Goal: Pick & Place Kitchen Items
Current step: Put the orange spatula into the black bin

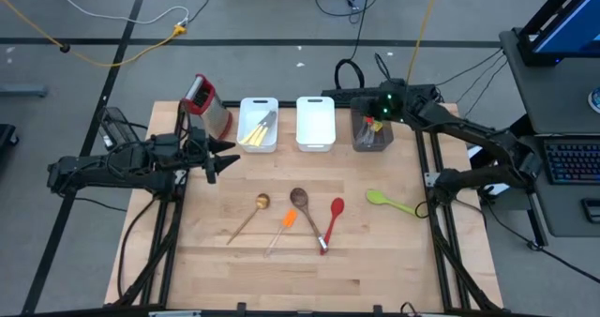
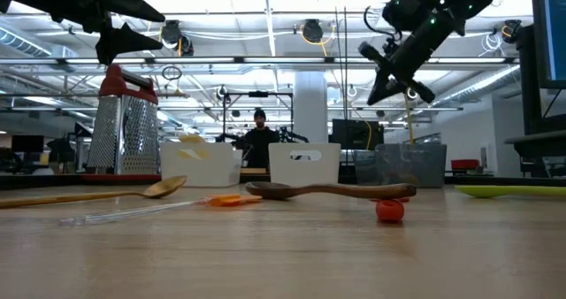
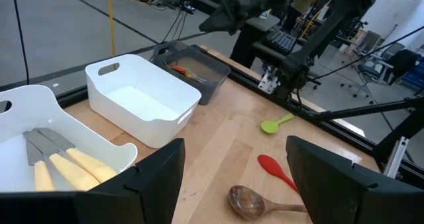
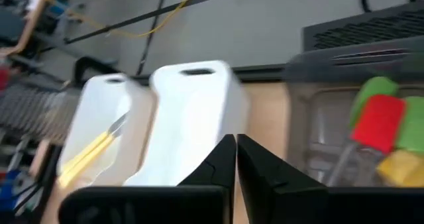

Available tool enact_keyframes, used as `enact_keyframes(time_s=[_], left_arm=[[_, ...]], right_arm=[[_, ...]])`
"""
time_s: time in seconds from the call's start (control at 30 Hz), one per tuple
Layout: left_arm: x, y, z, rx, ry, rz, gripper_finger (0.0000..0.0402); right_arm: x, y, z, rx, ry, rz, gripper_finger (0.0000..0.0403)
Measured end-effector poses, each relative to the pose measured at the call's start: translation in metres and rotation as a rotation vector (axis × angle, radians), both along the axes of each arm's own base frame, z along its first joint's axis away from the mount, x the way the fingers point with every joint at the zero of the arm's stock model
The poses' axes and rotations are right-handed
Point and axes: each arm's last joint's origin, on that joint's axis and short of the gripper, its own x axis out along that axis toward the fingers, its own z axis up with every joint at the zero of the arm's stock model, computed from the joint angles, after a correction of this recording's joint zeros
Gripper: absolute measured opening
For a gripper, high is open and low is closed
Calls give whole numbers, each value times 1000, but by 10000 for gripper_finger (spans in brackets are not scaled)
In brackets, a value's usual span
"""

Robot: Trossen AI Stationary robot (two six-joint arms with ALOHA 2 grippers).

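Several utensils lie flat on the wooden table: a pale wooden spoon (image 1: 249,217), an orange mini spatula (image 1: 284,225), a dark wooden spoon (image 1: 304,207), a red spoon (image 1: 333,219) and a lime-green spoon (image 1: 391,203). Pale-handled knives (image 3: 61,169) lie in the left white bin (image 1: 258,123). Red, green and yellow spatulas (image 4: 387,130) stand in the grey bin (image 1: 372,134). My left gripper (image 1: 225,158) hovers open, raised, near the left white bin. My right gripper (image 4: 236,144) is shut and empty above the grey bin.
The steel box grater with a red handle (image 1: 206,104) stands left of the bins. The middle white bin (image 1: 316,123) holds nothing. Bare wood lies along the table's near edge (image 1: 300,279). A person (image 2: 259,140) stands in the room beyond the far edge.
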Motion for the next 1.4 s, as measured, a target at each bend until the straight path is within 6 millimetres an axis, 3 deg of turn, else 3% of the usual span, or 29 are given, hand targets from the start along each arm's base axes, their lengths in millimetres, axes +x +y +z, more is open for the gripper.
enact_keyframes(time_s=[0.67,0.87,1.07,1.4], left_arm=[[0,0,0,-4,-2,1,269],[0,0,0,-11,-3,-9,269],[1,-4,0,-126,-30,-49,269],[20,-27,-11,-179,62,-184,269]], right_arm=[[59,110,29,-210,-202,527,1],[64,142,29,-240,-200,595,0],[65,178,30,-304,-185,628,0],[54,234,30,-371,-175,817,0]])
